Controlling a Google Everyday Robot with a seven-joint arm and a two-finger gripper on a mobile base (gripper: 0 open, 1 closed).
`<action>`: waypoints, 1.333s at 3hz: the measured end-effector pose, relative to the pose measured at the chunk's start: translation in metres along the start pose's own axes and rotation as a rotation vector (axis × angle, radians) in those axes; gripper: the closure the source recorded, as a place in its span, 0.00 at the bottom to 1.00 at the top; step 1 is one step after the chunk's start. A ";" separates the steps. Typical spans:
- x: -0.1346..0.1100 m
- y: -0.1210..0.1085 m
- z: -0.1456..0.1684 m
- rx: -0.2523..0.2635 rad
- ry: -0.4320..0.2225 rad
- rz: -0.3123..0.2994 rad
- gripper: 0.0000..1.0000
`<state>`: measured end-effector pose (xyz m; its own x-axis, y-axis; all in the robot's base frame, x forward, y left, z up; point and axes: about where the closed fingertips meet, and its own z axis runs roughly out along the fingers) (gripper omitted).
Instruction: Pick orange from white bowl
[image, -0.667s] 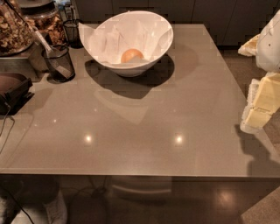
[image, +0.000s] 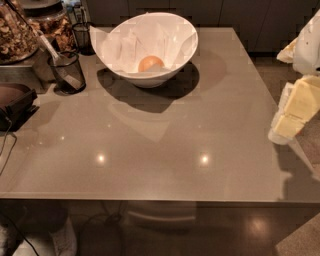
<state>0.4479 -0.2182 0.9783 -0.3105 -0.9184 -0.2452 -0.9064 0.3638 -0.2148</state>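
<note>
A glossy grey-brown surface (image: 165, 150) fills the view, with clutter at its far left. The bowl (image: 176, 64) stands far and centre, and the orange (image: 150, 63) sits low inside on the paper lining. The gripper (image: 295, 112) hangs at the right edge, well apart from the bowl; whether it is open or closed I cannot tell. It should probably cross high over the rim, then drop straight onto the fruit.

- There's the gripper (image: 289, 119), in at the far right edge of the view, about mid-height, pale yellow and white.
- It's tilted, slanting down and to the left, and its lower end is the leftmost part of the robot in sight.
- Above it, the white arm (image: 307, 47) runs up and out of view on the right.
</note>
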 end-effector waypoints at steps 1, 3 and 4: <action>-0.014 -0.027 0.006 -0.010 0.006 0.143 0.00; -0.054 -0.061 0.012 -0.020 -0.021 0.222 0.00; -0.083 -0.062 0.015 -0.040 -0.074 0.204 0.00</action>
<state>0.5344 -0.1621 0.9973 -0.4676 -0.8121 -0.3492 -0.8382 0.5327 -0.1164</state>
